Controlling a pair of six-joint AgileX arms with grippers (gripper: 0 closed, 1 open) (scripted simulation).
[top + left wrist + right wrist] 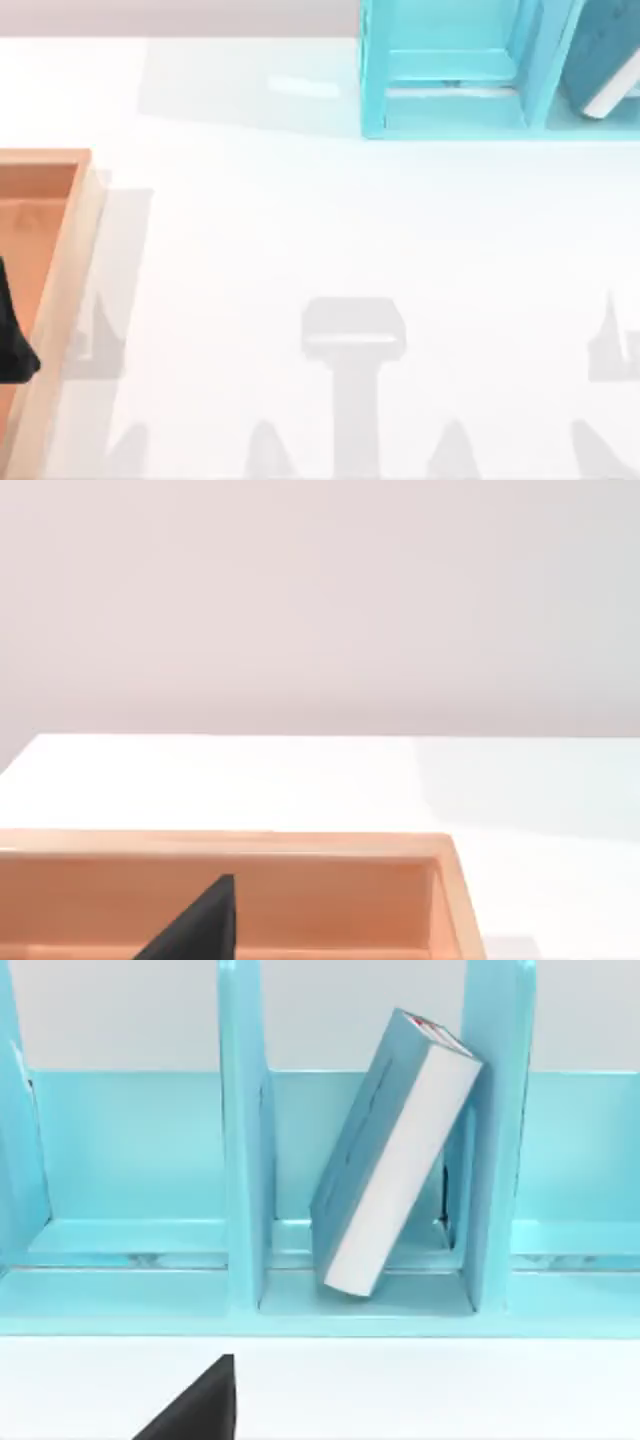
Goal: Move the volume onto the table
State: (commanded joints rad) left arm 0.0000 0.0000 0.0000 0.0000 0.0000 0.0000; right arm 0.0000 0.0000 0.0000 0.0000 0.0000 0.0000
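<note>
The volume [395,1155], a thick teal-blue book with white page edges, leans tilted inside a compartment of the cyan shelf [240,1160], its upper corner against a divider. From above, the volume [605,60] sits at the far right back of the white table [330,230]. Part of my right gripper [200,1405] hangs over the table in front of the shelf, apart from the book. My left gripper [15,345] is parked low over the wooden tray at the left edge, and a dark part of it [200,925] appears in the left wrist view.
An orange-brown wooden tray [60,290] with a raised rim lies along the table's left side. The cyan shelf unit [450,110] stands at the back right, its dividers forming narrow compartments. A wide stretch of white table lies between tray and shelf.
</note>
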